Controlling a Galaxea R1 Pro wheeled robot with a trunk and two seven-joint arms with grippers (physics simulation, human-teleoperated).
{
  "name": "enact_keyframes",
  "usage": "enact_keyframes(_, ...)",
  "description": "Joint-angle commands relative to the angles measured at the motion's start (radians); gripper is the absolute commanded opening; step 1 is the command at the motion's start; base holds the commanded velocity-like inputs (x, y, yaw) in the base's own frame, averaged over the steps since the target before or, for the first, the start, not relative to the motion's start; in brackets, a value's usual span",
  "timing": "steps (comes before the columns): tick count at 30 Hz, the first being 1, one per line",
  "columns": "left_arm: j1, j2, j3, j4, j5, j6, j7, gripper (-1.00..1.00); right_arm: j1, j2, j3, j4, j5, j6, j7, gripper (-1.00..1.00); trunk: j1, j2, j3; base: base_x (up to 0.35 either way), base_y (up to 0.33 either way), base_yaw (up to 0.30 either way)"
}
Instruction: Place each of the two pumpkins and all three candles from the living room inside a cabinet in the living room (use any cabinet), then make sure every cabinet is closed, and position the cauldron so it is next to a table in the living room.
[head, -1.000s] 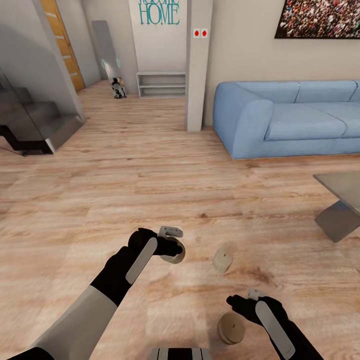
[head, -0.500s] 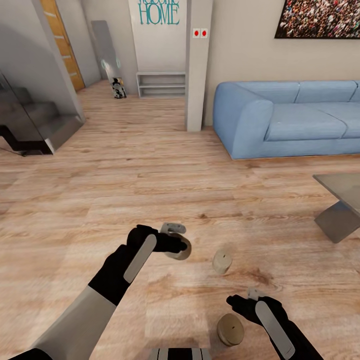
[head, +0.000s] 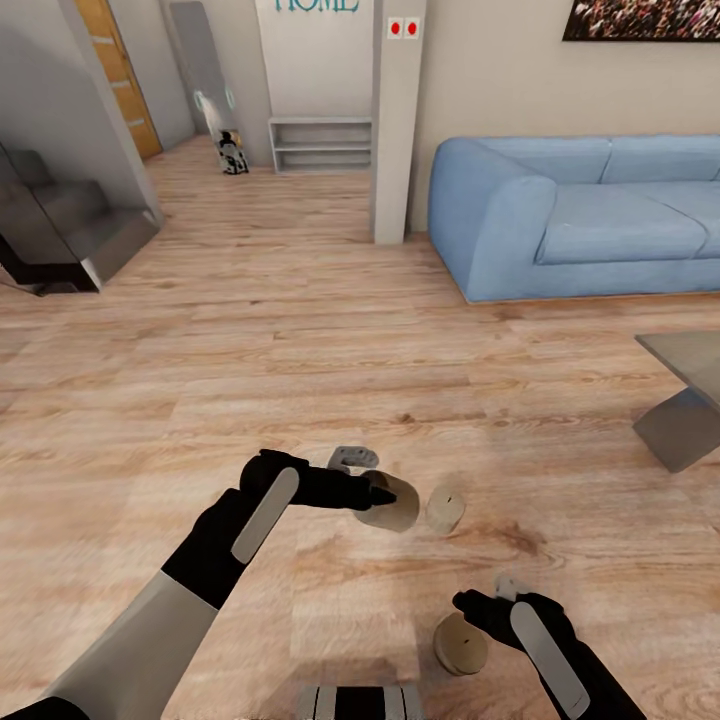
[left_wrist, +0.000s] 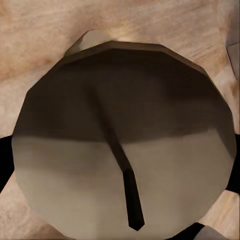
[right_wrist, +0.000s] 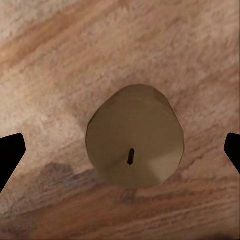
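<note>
Your left gripper (head: 372, 492) is pinching 1 small tan stubby candle (head: 392, 503), and it looks lifted a little off the light wooden plank floor (head: 300, 340). In the left wrist view the held candle's flat top and dark wick (left_wrist: 131, 200) sit very close to the camera, so the grip looks good. Keep the squeeze firm and lift slowly so it does not slip out.

Your right gripper (head: 487, 598) is spread wide. In the right wrist view its 2 black fingertips (right_wrist: 11, 150) sit far out on each side of a second tan candle standing on the floor (right_wrist: 134, 150), straight under the gripper. I think this is your next grab. Go straight down, keep the candle in the middle between the fingers, then close gently. Do not bump it from the side, or it may tip and roll.

A third tan candle (head: 445, 508) stands on the floor just beside the candle in your left gripper, on its inner side. Mind it when you move the left arm, because a swing could knock it over.

Farther ahead of both grippers is a big blue soft sofa (head: 580, 225). Off past the right gripper is the corner of a low glass-topped table with grey slanted legs (head: 685, 425). A grey square pillar (head: 395, 120) stands far ahead. None of these is in your way now.
</note>
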Motion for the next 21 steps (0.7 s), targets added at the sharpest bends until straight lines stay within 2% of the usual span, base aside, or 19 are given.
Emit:
enact_keyframes(1,-0.001,0.008,0.001,-0.001,-0.010,0.003,-0.033,-1.00,-0.001,-0.001,0.003,-0.002,-0.010,0.000,-0.010,1.00,0.000,-0.001,-0.005,0.000,0.000,0.000)
enact_keyframes(6,-0.001,0.032,0.007,-0.001,-0.008,0.003,-0.103,-1.00,-0.001,-0.001,0.008,-0.003,-0.007,0.000,-0.010,1.00,0.002,-0.002,-0.024,0.000,0.000,0.000)
enact_keyframes(9,0.000,0.063,0.071,-0.001,-0.007,0.003,-0.174,-1.00,0.000,-0.001,0.009,-0.004,-0.006,0.000,-0.010,1.00,0.004,-0.003,-0.036,0.000,0.000,0.000)
enact_keyframes(10,0.000,0.076,0.106,0.000,-0.007,0.003,-0.212,-1.00,0.000,0.000,0.009,-0.004,-0.006,0.000,-0.010,1.00,0.004,-0.003,-0.040,0.000,0.000,0.000)
enact_keyframes(12,0.000,0.097,0.144,0.001,-0.009,0.003,-0.267,-1.00,-0.001,0.000,0.010,-0.004,-0.006,0.000,-0.010,1.00,0.005,-0.003,-0.043,0.000,0.000,0.000)
enact_keyframes(14,0.001,0.123,0.164,0.002,-0.008,0.003,-0.312,-1.00,-0.001,0.000,0.010,-0.004,-0.007,0.000,-0.010,1.00,0.005,-0.003,-0.043,0.000,0.000,0.000)
enact_keyframes(15,0.001,0.132,0.169,0.002,-0.008,0.003,-0.327,-1.00,-0.001,0.000,0.010,-0.004,-0.007,-0.001,-0.010,1.00,0.005,-0.003,-0.043,0.000,0.000,0.000)
enact_keyframes(18,0.001,0.170,0.182,0.003,-0.007,0.003,-0.427,-1.00,-0.001,0.000,0.010,-0.004,-0.007,-0.001,-0.009,1.00,0.005,-0.003,-0.043,0.000,0.000,0.000)
enact_keyframes(21,0.001,0.179,0.185,0.004,-0.007,0.003,-0.463,-1.00,-0.001,0.000,0.010,-0.005,-0.007,-0.001,-0.009,1.00,0.005,-0.003,-0.043,0.000,0.000,0.000)
